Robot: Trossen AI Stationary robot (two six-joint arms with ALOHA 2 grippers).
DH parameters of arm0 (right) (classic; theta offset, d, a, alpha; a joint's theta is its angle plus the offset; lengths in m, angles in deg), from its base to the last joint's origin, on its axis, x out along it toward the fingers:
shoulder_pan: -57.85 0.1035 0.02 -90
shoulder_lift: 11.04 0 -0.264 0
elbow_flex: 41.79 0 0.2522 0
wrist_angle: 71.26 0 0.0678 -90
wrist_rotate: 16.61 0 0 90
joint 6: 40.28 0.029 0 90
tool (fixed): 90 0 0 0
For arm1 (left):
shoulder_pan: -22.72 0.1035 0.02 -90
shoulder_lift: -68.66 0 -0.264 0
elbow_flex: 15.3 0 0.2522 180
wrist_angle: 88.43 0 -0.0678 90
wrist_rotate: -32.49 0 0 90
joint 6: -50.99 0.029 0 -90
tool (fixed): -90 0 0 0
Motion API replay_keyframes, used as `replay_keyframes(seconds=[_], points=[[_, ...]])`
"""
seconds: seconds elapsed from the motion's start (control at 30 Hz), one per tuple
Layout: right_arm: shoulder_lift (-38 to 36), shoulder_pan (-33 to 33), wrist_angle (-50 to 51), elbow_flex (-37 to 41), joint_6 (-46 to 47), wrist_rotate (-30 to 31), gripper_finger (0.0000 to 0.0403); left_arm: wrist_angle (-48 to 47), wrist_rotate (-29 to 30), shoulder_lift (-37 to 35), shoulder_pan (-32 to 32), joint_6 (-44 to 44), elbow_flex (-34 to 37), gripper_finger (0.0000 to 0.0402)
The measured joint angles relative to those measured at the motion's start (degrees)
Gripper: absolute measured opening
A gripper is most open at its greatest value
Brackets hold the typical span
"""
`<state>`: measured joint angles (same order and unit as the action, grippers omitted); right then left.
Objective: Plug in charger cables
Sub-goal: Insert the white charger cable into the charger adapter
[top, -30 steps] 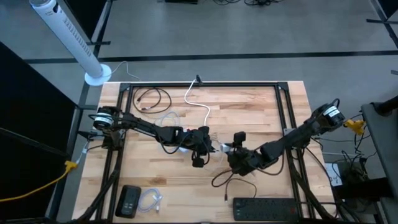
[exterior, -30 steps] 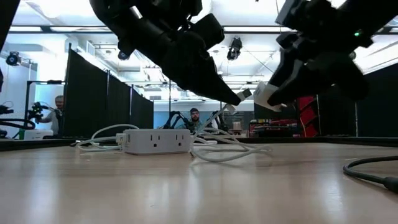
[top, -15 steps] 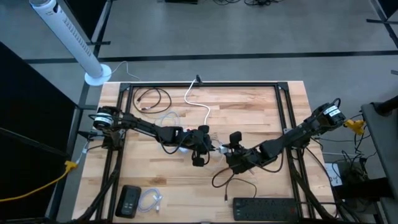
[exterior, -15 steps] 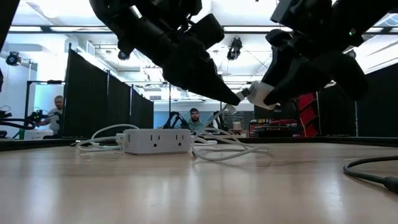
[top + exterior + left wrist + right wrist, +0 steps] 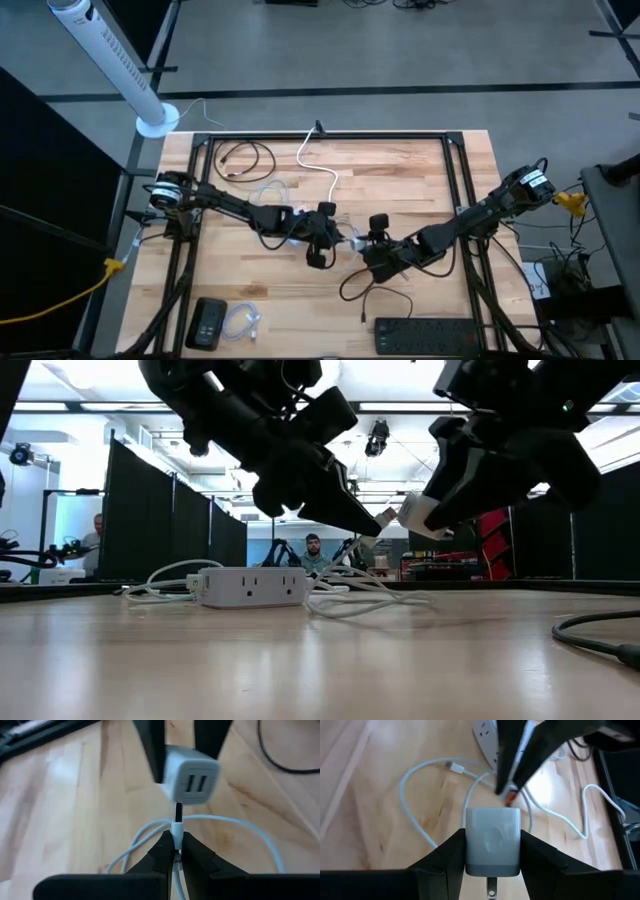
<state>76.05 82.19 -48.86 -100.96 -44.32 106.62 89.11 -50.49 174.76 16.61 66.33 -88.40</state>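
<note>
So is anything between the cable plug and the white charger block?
Nothing: the left wrist view shows a bare gap between the white cable's plug, in the left end effector, and the charger block in the right end effector.

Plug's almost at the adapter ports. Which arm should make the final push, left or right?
Left, probably. The left gripper pinches the white cable's plug right under the ports of the adapter, so a short advance should seat it. The right gripper clamps the adapter and is better kept steady.

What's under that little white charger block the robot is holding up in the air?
The white charger block, clamped in the right gripper, hangs above bare wooden table with a loop of white cable on it. The spot directly beneath is hidden by the block.
</note>
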Motion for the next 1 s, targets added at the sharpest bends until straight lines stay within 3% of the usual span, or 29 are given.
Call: replay_keyframes(seconds=[0.23,0.37,0.6,0.73,0.87,1.0], points=[[-0.07,0.00,-0.22,-0.09,-0.97,-0.72,0.0144,6.03,3.33,0.00,-2.16,4.53,2.23,0.0016],[-0.07,-0.01,-0.07,-0.09,3.28,-1.30,0.0144,7.71,4.56,0.00,-2.79,6.73,2.90,0.0016],[-0.07,-1.91,-0.05,-0.09,17.63,-11.60,0.0144,9.83,5.96,0.00,-4.10,10.17,3.02,0.0016],[-0.09,-2.01,0.02,-0.09,19.35,-12.54,0.0144,9.92,7.18,0.00,-4.41,9.03,3.02,0.0016],[-0.09,-2.14,1.12,-0.56,18.48,-12.29,0.0144,0.42,5.89,0.00,-3.29,3.26,0.93,0.0016],[0.60,-4.15,14.09,-7.23,23.82,-12.20,0.0144,-14.33,2.30,0.04,-1.58,-3.71,-4.61,0.0016]])
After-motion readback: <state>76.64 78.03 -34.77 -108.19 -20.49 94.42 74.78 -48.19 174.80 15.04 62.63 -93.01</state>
